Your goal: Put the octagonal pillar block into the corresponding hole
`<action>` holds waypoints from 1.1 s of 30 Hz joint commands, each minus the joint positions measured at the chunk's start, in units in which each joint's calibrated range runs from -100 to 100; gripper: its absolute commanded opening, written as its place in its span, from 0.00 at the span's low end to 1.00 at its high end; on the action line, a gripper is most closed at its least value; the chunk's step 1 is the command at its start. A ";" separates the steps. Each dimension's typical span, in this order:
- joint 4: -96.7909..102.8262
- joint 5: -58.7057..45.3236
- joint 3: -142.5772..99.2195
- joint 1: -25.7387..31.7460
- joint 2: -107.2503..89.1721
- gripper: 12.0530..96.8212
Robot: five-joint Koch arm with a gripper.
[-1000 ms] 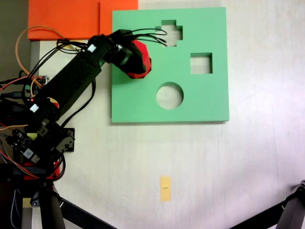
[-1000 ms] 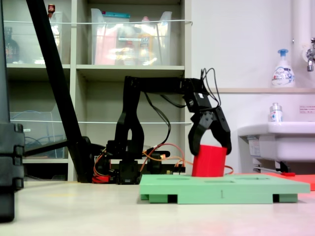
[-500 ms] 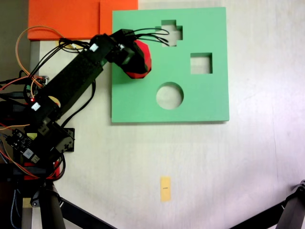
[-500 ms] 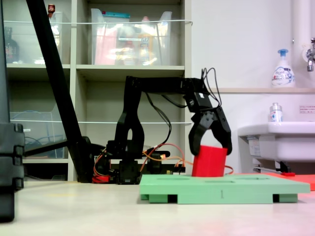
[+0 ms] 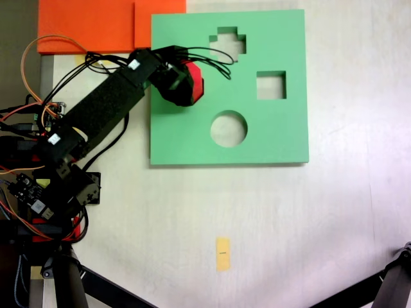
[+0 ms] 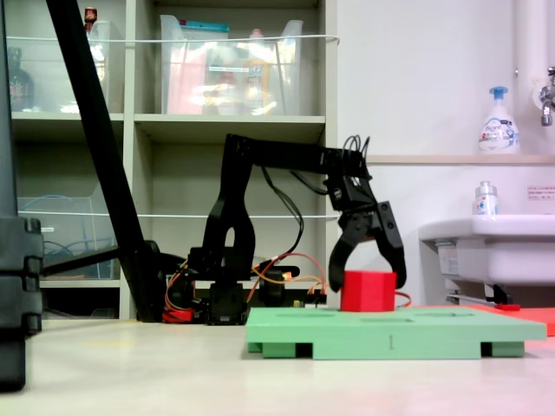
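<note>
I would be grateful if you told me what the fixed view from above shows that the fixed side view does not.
From above: the green foam board's cut-outs, cross, square and round, plus an orange sheet and a yellow tag. From the side: shelves, a sink, a soap bottle, and the red octagonal pillar block sunk partly into the board. Both: the gripper straddling the block.

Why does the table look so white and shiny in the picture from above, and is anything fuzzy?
In the fixed view from above, bright light washes out the table to near white, and the green foam board casts a thin shadow along its lower edge. In the low side view, the red block looks sharp, while the shelf bins behind look hazy.
</note>
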 commanded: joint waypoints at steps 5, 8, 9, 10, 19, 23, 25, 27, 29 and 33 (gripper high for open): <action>2.93 0.98 -0.25 -0.29 1.54 0.42; 2.93 0.98 -0.25 -0.29 1.54 0.43; 2.93 0.98 -0.15 -0.29 1.54 0.43; 2.93 0.93 -0.25 -0.29 1.54 0.43; 2.64 1.22 -1.15 -0.20 -2.65 0.99; 1.29 0.15 -1.05 -0.20 -6.14 0.99; 0.71 -0.39 -1.05 -0.20 -8.52 0.99; -0.25 -0.63 -1.15 -0.20 -11.73 0.99; -1.02 -1.12 -1.15 -0.15 -15.50 0.99; -3.04 -1.81 -1.64 0.00 -21.23 0.99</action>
